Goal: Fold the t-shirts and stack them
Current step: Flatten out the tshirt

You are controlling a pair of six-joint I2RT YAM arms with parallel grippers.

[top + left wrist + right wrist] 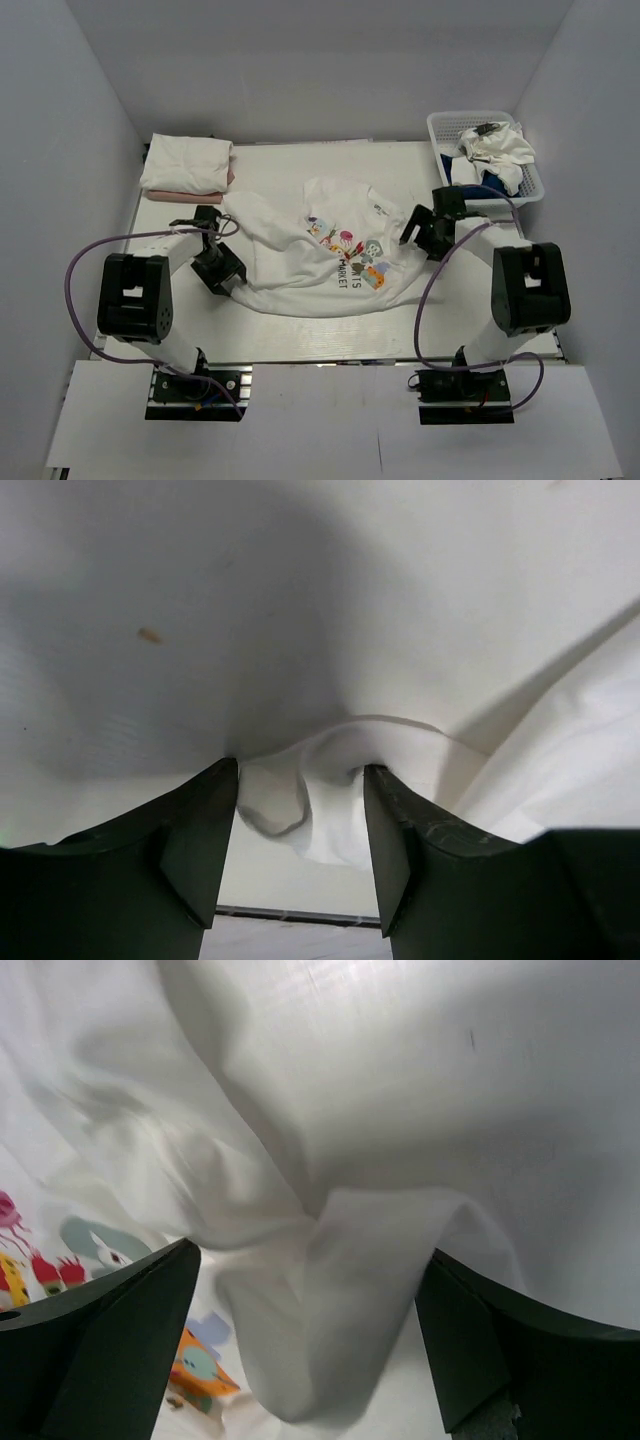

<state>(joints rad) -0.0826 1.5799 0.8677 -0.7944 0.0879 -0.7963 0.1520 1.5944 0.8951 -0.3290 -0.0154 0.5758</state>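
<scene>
Printed t-shirt (330, 255) lying rumpled and partly folded over, chest up, mid-table (300, 335), with an arm at each side of it. At its left edge, the left gripper (300, 770) stands part-closed on a raised fold of white cloth; the wrist view shows this fold bunched between the two dark fingers (205, 830) and touching both, a detail hidden under the arm in the overhead view. At the shirt's right edge, the right gripper (310, 1260) stands with its jaws wide apart over a soft ridge of the same cloth, which lies between the fingers without being pinched. The right wrist view alone shows the print close up: small cartoon figures in red, teal, orange and blue at the lower left of that view, with no lettering legible there. The overhead view alone gives the writing: dark capitals reading "MARKET" along the near end of the print, with the letters "TS" beside it; the rest of that word is too small to read. A small mark near the collar cannot be read. Beyond the shirt's left shoulder lies a folded white t-shirt (187, 165), a pillow-like rectangle resting on a folded pale pink t-shirt (205, 196) whose edge shows beneath it. Beyond the shirt's right side stands a white slatted basket (440, 125) holding crumpled white cloth (497, 148) over something blue (466, 170).
</scene>
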